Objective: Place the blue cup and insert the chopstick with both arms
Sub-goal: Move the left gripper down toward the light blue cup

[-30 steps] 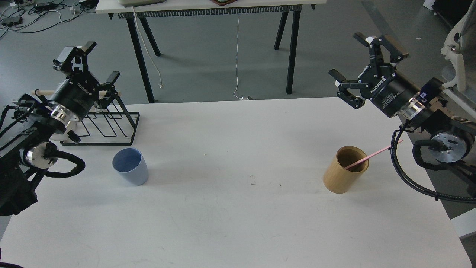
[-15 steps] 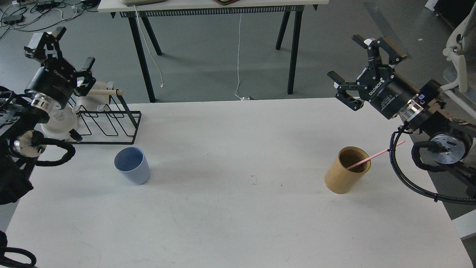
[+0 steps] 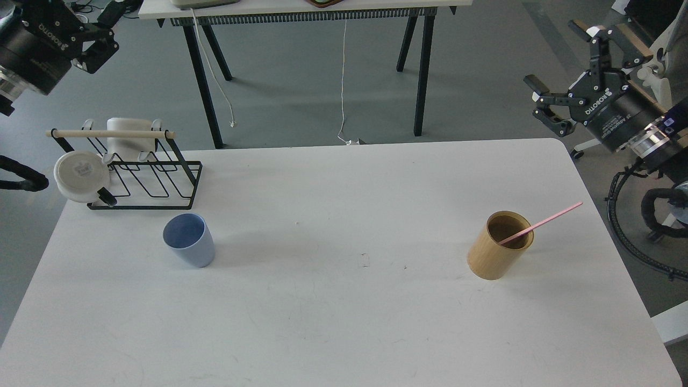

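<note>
The pale blue cup (image 3: 188, 239) stands upright and empty on the white table (image 3: 333, 322), at the left, just in front of the wire rack. The pink chopstick (image 3: 544, 221) leans in the tan wooden holder (image 3: 499, 246) at the right, its upper end pointing up and right. My left gripper (image 3: 75, 16) is high at the top left corner, far above and behind the cup. One finger (image 3: 99, 49) is splayed wide and the other is cut off by the frame's edge. My right gripper (image 3: 554, 54) is open and empty beyond the table's far right corner.
A black wire rack (image 3: 161, 188) with a pale wooden dowel (image 3: 107, 133) and white dishes (image 3: 80, 175) stands at the table's back left. Another table's black legs (image 3: 422, 75) stand behind. Right arm cables (image 3: 623, 236) hang past the right edge.
Both arms have pulled back from the table: the left gripper up and to the left, away from the rack, the right gripper up and to the right. Cup, holder and chopstick have not moved.
</note>
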Tool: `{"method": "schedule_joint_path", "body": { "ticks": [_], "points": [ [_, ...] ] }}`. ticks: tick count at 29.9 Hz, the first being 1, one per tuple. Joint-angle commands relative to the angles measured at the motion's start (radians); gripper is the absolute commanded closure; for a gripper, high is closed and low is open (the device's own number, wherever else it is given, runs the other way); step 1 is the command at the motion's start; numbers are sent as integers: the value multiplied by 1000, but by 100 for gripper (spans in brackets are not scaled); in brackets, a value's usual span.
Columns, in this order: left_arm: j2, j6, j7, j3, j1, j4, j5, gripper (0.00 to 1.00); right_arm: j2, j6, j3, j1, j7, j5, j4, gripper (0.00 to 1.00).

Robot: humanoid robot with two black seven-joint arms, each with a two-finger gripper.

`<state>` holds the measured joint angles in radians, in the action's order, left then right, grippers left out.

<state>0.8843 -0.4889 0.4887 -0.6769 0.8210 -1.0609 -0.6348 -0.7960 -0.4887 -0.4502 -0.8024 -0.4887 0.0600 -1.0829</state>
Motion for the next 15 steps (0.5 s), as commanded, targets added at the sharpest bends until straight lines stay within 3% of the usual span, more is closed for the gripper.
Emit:
{"method": "schedule_joint_path", "body": {
  "ticks": [1,6,11,15],
  "points": [
    [152,0,0,97,0,-232,-316,0,-3,0,-1,12,0,0,3,2],
    [272,0,0,255,1,-315,-668,0,-2,0,-1,40,0,0,4,2],
    [272,0,0,266,-16,-294,-1081,0,-3,0,-1,52,0,0,8,2],
    [243,0,0,266,-40,-223,-1189,0,-3,0,-1,58,0,0,8,2]
  ]
}}
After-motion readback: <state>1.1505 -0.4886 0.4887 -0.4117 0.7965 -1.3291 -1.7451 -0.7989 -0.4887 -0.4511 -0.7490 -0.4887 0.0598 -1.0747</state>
